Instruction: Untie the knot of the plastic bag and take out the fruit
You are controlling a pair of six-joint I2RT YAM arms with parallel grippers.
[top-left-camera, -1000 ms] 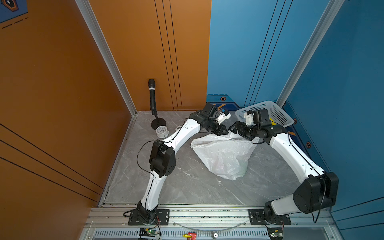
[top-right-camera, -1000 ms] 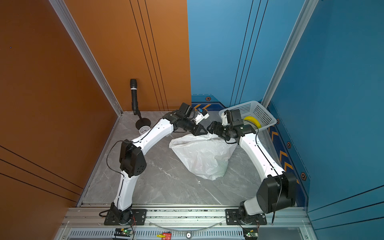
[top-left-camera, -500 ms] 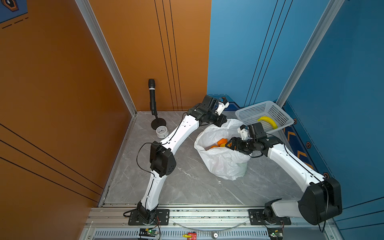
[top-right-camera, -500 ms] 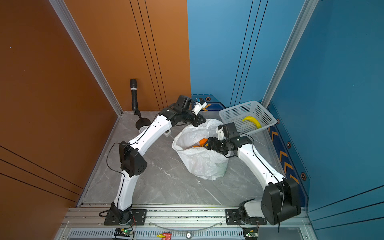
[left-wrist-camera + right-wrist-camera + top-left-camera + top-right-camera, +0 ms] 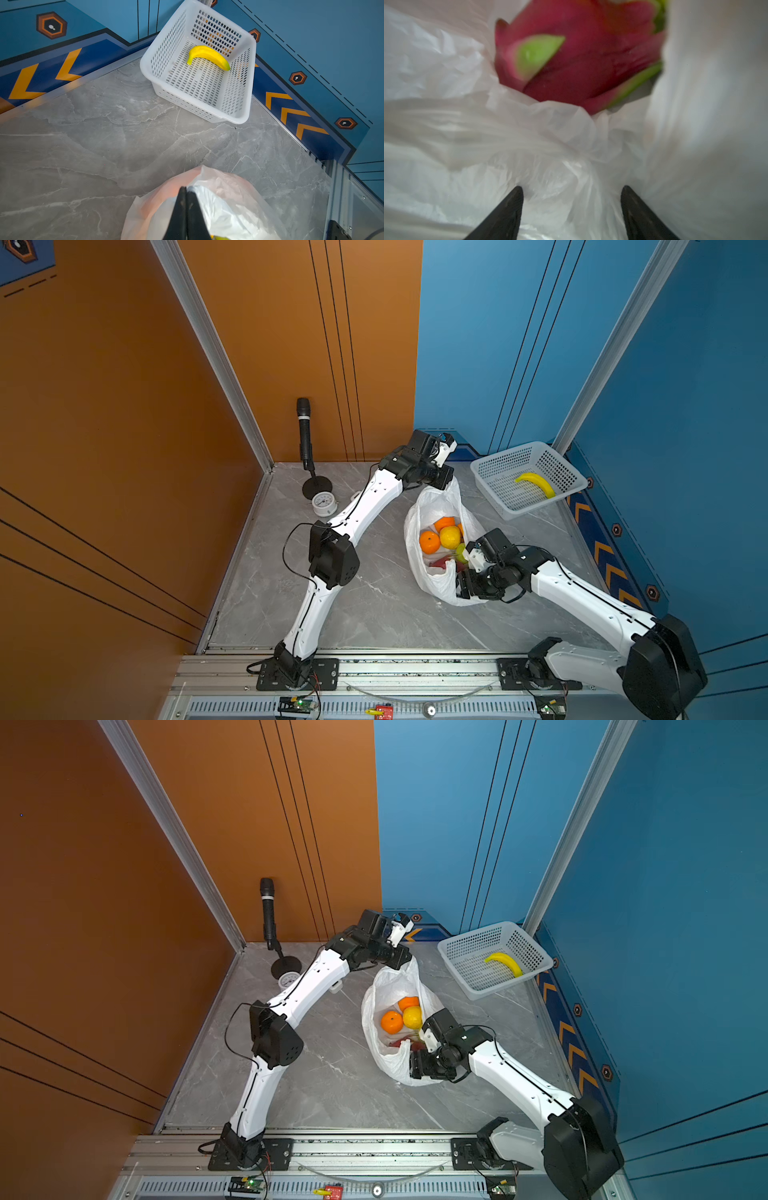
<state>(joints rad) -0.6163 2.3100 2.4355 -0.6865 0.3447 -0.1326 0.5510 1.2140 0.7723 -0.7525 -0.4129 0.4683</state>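
Bag (image 5: 436,502): on table (image 5: 365,614), mouth open, untied by our reading.
Fruit (image 5: 429,541): heaped inside it.
Left gripper (image 5: 186,189): clamped on bag rim, lifting it so we can reach.
Right gripper (image 5: 571,188): jaws apart, empty, facing dragon fruit (image 5: 581,52).

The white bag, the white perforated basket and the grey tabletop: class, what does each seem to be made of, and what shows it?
The white crinkly bag: thin plastic film, slightly glossy; it creases and orange shows through. The white perforated basket: rigid moulded plastic, smooth; even slots, rounded rim. The grey veined tabletop: stone or stone-look laminate, satin; the look leaves it open.
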